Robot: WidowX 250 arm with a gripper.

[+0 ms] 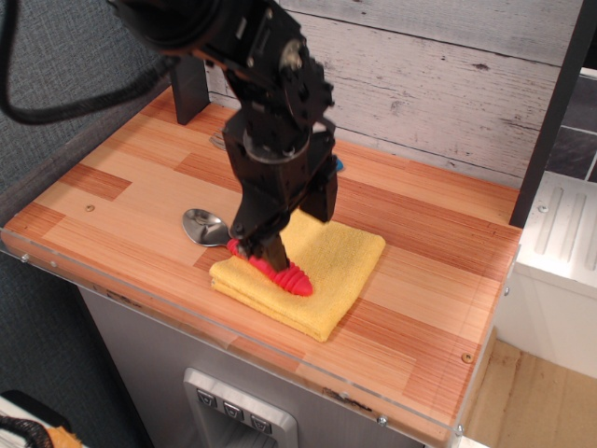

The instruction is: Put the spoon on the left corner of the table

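Observation.image shows the gripper (280, 245) with jaws spread apart, astride the red handle of the spoon (280, 273). The handle lies on a yellow cloth (336, 266), its bowl on the table (121, 201).

Spoon (280, 269) red-pink handle, yellow cloth (331, 271), striped brown table (121, 215).

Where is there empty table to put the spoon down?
Bare wood lies along the table left of the spoon, and on the right past the yellow cloth. The middle is crowded: the end effector hangs over the cloth.
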